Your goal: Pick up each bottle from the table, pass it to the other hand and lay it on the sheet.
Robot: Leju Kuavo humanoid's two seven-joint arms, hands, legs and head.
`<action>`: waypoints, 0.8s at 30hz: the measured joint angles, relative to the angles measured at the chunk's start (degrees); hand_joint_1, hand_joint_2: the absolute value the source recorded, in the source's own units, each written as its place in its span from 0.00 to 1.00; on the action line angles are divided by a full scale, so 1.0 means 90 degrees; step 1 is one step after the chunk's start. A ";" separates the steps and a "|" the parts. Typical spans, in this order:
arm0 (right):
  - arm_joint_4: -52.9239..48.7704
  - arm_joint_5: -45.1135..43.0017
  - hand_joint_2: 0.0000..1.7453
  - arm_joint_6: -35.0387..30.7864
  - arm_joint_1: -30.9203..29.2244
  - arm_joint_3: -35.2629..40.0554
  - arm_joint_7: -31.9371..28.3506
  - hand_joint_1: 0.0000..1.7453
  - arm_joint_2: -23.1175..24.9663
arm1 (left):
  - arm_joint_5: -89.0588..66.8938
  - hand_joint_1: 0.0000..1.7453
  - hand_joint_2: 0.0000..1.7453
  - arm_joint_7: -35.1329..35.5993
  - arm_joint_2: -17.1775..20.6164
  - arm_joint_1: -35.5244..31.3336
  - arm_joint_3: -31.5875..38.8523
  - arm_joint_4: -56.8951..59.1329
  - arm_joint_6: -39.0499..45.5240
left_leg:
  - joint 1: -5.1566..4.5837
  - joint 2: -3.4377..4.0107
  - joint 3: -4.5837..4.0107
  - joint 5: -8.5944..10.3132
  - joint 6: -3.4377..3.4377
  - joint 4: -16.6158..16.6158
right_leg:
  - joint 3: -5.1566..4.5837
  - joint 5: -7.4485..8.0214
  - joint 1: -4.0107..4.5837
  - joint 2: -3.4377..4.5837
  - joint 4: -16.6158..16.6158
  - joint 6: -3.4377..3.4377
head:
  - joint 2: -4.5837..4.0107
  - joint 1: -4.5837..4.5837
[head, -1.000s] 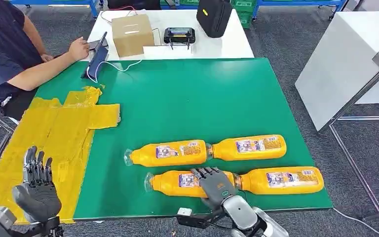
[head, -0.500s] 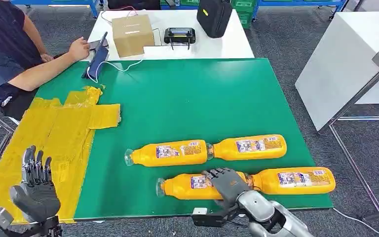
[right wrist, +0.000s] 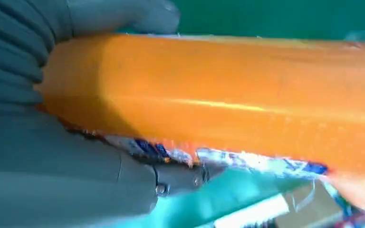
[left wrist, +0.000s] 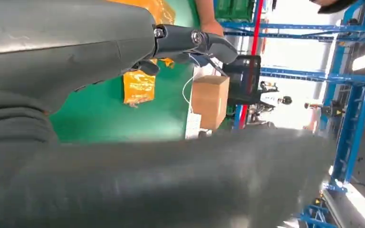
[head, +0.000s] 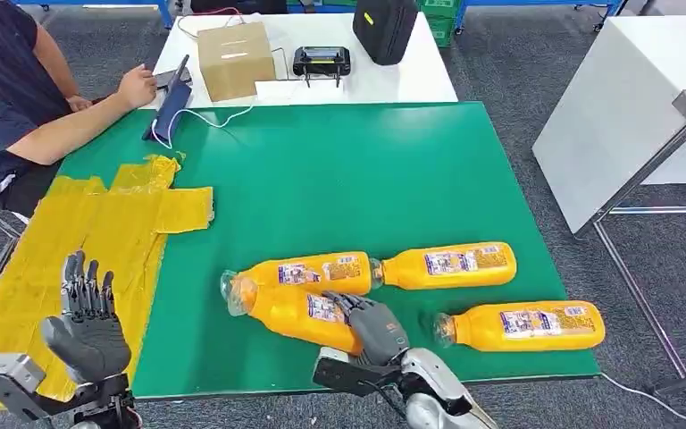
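Head view: right hand (head: 376, 327) now wrapped on near-left bottle (head: 296, 310), lifted and slewed left versus a second ago, cap end crossing in front of far-left bottle (head: 308, 273). Far-right bottle (head: 449, 264) unmoved and near-right bottle (head: 522, 325) shifted a little right on green table (head: 339, 179). Left hand (head: 89, 323) fingers apart, empty, raised near yellow sheet (head: 98, 241).

Left wrist view: fingers (left wrist: 190, 40) spread, nothing held.

Right wrist view: bottle body seated in palm. Pickup looks done; handover next.
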 measured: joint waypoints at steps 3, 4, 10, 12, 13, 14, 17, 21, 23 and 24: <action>-0.0549 -0.0054 1.00 -0.0427 0.0495 -0.0240 -0.0558 1.00 0.0435 | -0.0182 0.00 1.00 -0.0051 -0.0020 0.0148 -0.0209 -0.0024 -0.0100 | -0.0002 -0.0002 -0.0028 0.0000 0.0000 0.0001 | -0.0026 0.0004 0.0000 0.0001 0.0001 0.0002 | 0.0000 -0.0007; -0.0765 -0.0107 1.00 -0.0500 0.0613 -0.0284 -0.0704 1.00 0.0602 | -0.0231 0.00 1.00 -0.0068 -0.0044 0.0187 -0.0316 -0.0036 -0.0131 | -0.0002 -0.0002 -0.0030 0.0000 0.0000 0.0001 | -0.0029 0.0004 0.0000 0.0001 0.0001 0.0002 | 0.0000 -0.0010; -0.1156 -0.0378 1.00 -0.0599 0.0718 -0.0488 -0.0963 1.00 0.1228 | -0.0306 0.00 1.00 -0.0100 -0.0100 0.0280 -0.1041 -0.0109 -0.0238 | -0.0002 -0.0003 -0.0034 0.0000 0.0000 0.0000 | -0.0032 0.0000 0.0000 0.0000 0.0000 0.0003 | 0.0000 -0.0005; -0.1136 -0.0408 1.00 -0.0594 0.0693 -0.0519 -0.0997 1.00 0.1374 | -0.0306 0.00 1.00 -0.0087 -0.0107 0.0277 -0.1234 -0.0124 -0.0238 | -0.0002 -0.0004 -0.0034 0.0000 0.0000 0.0000 | -0.0032 0.0000 -0.0001 0.0000 0.0000 0.0004 | 0.0000 -0.0005; -0.1126 -0.0411 1.00 -0.0592 0.0684 -0.0534 -0.1007 1.00 0.1434 | -0.0306 0.00 1.00 -0.0083 -0.0107 0.0278 -0.1308 -0.0124 -0.0238 | -0.0002 -0.0004 -0.0034 0.0000 0.0000 0.0000 | -0.0031 0.0000 -0.0001 -0.0001 0.0000 0.0004 | 0.0000 -0.0005; -0.1122 -0.0415 1.00 -0.0589 0.0682 -0.0546 -0.1012 1.00 0.1476 | -0.0306 0.00 1.00 -0.0080 -0.0109 0.0278 -0.1353 -0.0126 -0.0238 | -0.0002 -0.0004 -0.0034 0.0000 0.0000 0.0000 | -0.0031 0.0000 -0.0001 -0.0001 0.0000 0.0004 | 0.0000 -0.0005; -0.1097 -0.0442 1.00 -0.0589 0.0676 -0.0592 -0.1029 1.00 0.1573 | -0.0306 0.00 1.00 -0.0075 -0.0109 0.0278 -0.1464 -0.0129 -0.0248 | -0.0002 -0.0004 -0.0035 0.0000 0.0000 0.0000 | -0.0030 0.0001 0.0000 -0.0001 0.0001 0.0005 | 0.0000 -0.0005; -0.0792 -0.0503 1.00 -0.0548 0.0429 -0.0602 -0.1060 1.00 0.1772 | -0.0238 0.00 1.00 -0.0039 -0.0109 0.0241 -0.1693 -0.0129 -0.0468 | -0.0002 -0.0004 -0.0037 0.0000 0.0000 0.0000 | -0.0033 0.0001 0.0000 0.0000 0.0001 0.0005 | 0.0000 -0.0005; -0.0504 -0.0532 1.00 -0.0573 0.0198 -0.0585 -0.1104 1.00 0.1884 | -0.0206 0.00 1.00 -0.0027 -0.0109 0.0192 -0.1838 -0.0129 -0.0525 | -0.0002 -0.0004 -0.0037 0.0001 0.0000 0.0000 | -0.0032 0.0001 0.0001 -0.0001 0.0001 0.0005 | 0.0000 0.0000; -0.0349 -0.0549 1.00 -0.0607 0.0071 -0.0568 -0.1141 1.00 0.1938 | -0.0165 0.00 1.00 -0.0027 -0.0109 0.0173 -0.1902 -0.0129 -0.0546 | -0.0002 -0.0004 -0.0037 0.0002 -0.0001 0.0000 | -0.0032 0.0001 0.0001 -0.0001 0.0002 0.0005 | 0.0000 -0.0005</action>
